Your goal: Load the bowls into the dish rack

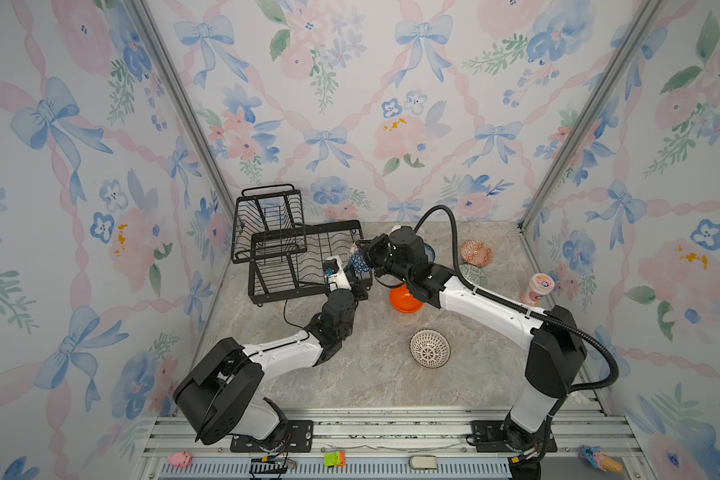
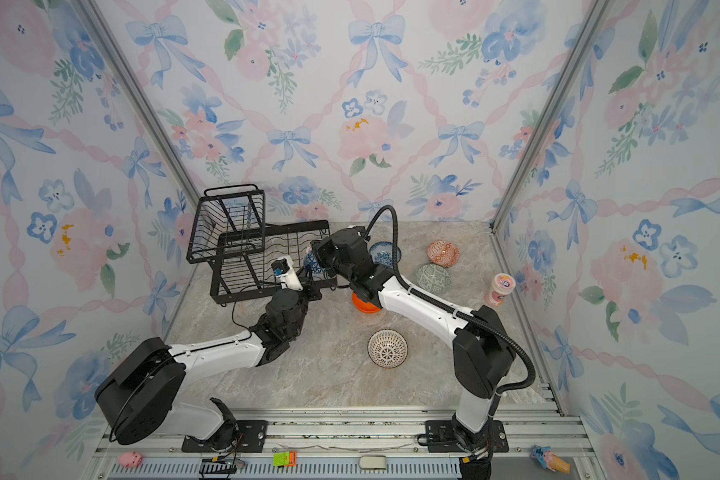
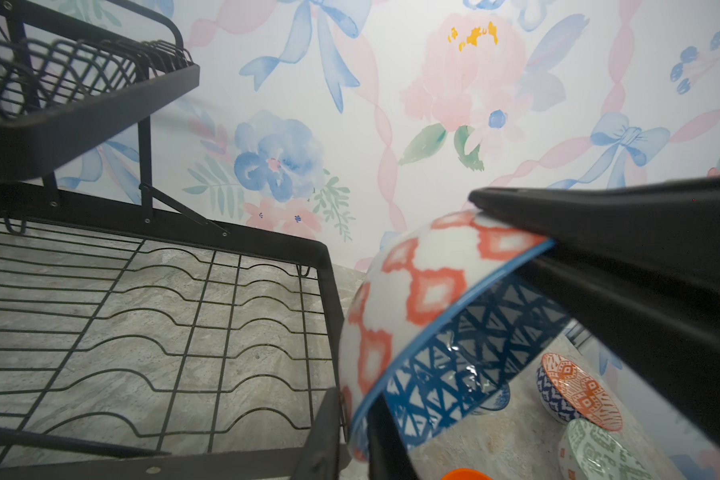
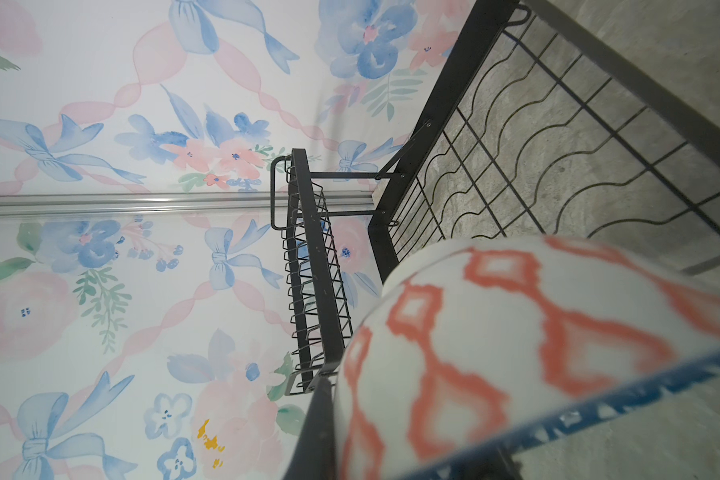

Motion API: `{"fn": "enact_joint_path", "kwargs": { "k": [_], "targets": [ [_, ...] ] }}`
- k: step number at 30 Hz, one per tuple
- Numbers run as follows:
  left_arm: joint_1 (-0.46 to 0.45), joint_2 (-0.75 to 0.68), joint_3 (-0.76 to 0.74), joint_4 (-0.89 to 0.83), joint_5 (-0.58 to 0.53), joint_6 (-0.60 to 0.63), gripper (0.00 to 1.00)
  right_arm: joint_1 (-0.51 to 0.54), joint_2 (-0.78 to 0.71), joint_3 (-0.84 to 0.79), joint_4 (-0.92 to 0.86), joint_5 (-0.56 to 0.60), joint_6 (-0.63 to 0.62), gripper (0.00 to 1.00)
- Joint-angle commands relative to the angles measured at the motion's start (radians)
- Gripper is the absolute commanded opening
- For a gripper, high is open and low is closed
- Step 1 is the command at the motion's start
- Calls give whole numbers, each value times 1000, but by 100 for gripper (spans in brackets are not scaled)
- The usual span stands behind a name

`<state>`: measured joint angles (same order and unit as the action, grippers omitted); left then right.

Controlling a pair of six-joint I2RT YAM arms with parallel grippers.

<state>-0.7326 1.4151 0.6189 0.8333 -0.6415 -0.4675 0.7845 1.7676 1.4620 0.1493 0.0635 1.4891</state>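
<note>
Dish rack point(image 1: 269, 253), left of both tools, sits empty: 0 of 6 loaded. At its edge left tool point(image 1: 356, 279) meets blue geometric bowl point(image 3: 425, 299); can't tell if it grips. Opposite, right tool point(image 1: 364, 255) pinches bowl's rim, bowl tilted, just outside rack. Right of right tool, 5 wait on table point(image 1: 371, 386): orange bowl point(image 1: 404, 303), lined bowl point(image 1: 430, 348), floral bowl point(image 2: 385, 253), green bowl point(image 1: 473, 275), orange-white bowl point(image 1: 476, 252). Judged: first bowl abt to go in.

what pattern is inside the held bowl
Bowl: dark blue triangle lattice on white, best in the left wrist view.
</note>
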Motion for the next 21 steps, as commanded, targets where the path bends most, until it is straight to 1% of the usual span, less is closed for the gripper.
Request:
{"fn": "enact_joint_path", "kwargs": {
  "k": [1, 3, 6, 8, 10, 11, 13, 15, 16, 18, 21],
  "targets": [
    [-4, -48, -10, 2, 25, -1, 29, -28, 8, -26, 135, 15, -34, 0],
    [-2, -75, -22, -34, 23, -14, 37, -32, 6, -25, 140, 15, -48, 0],
    [3, -136, -42, -114, 19, -35, 54, -41, -6, -19, 129, 22, -82, 0],
    [18, -186, -47, -206, 30, -58, 66, -48, -8, -16, 134, 22, -98, 0],
    [56, -237, -40, -327, 102, -86, 72, -56, -5, -14, 154, 22, -114, 0],
    [75, -258, -33, -382, 134, -102, 76, -58, -1, -13, 162, 22, -123, 0],
    [116, -302, -26, -469, 206, -118, 89, -64, 14, -3, 186, 18, -148, 0],
    [162, -332, -2, -568, 269, -133, 96, -69, 42, 11, 222, 11, -183, 0],
    [187, -347, 11, -615, 300, -140, 98, -72, 60, 19, 241, 6, -196, 0],
    [228, -373, 40, -690, 348, -150, 98, -79, 100, 35, 296, -14, -209, 0],
    [272, -398, 97, -756, 418, -136, 98, -88, 174, 72, 379, -39, -217, 0]
  ]
}}
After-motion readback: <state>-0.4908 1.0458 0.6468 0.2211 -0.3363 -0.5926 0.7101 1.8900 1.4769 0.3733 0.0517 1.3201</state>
